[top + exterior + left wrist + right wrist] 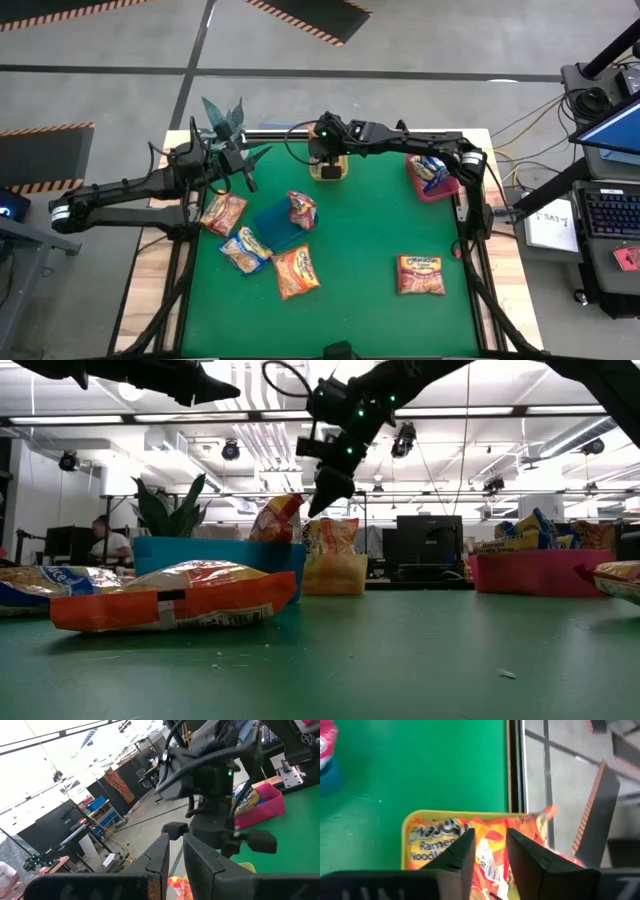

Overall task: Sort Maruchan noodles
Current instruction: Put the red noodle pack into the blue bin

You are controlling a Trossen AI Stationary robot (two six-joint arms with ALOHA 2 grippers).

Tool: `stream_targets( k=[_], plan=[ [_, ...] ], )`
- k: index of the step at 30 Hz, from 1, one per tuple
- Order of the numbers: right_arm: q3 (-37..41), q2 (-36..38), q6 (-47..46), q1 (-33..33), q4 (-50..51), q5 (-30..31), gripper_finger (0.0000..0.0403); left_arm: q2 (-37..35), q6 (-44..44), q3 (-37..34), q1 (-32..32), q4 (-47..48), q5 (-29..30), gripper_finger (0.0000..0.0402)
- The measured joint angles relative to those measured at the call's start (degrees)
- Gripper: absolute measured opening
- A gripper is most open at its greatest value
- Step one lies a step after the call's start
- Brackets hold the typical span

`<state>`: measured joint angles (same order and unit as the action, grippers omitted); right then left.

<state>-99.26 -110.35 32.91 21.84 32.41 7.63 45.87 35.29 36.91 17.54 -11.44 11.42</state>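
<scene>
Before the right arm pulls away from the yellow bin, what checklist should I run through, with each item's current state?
1. Right claw above yellow bin: ok.
2. Orange packet inside that bin: ok.
3. Packet free of the right claw: ok.
4. Left claw raised near the table's far left corner, carrying nothing: ok.
5. Sorting finished: not ok; loose packet and others lie on the green mat.
</scene>
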Motion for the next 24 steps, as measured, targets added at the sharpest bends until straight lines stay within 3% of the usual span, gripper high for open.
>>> stream_targets(
  k=[7,17,24],
  plan=[
    [3.96,-3.07,-4.59,1.23,-1.77,-1.90,0.0015,0.00,0.00,0.00,0.00,0.02,0.00,0.0039],
    [7.90,-4.75,-8.86,0.27,-8.18,-2.29,0.0012,0.07,0.00,0.00,0.00,0.02,0.00,0.0039],
    [7.75,-3.74,-9.43,0.05,-7.19,-1.61,0.0012,0.07,0.00,0.00,0.00,0.02,0.00,0.0039]
  ],
)
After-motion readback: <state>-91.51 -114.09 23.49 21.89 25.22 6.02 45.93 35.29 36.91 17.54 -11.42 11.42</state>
